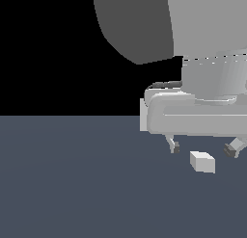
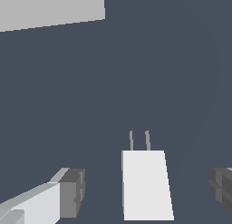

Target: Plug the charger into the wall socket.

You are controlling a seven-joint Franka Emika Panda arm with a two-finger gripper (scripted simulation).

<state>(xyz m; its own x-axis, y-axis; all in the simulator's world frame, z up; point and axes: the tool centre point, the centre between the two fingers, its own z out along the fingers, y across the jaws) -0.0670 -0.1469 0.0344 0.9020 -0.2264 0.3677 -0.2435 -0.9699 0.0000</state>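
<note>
The charger [image 1: 202,162] is a small white block lying on the dark floor, below the open fingers. In the wrist view the charger [image 2: 146,184] shows two thin prongs pointing away toward the wall socket [image 2: 50,7], a flat white panel some way off. My gripper [image 1: 203,148] hangs open just above the block, one dark fingertip on each side and neither touching it. In the wrist view the gripper [image 2: 146,189] straddles the block with wide gaps. Only a white sliver of the wall socket [image 1: 143,114] shows in the exterior view, behind the hand.
The arm's bulky grey body [image 1: 207,44] fills the upper part of the exterior view's right. The dark grey floor [image 1: 72,184] stretches out toward the exterior view's left.
</note>
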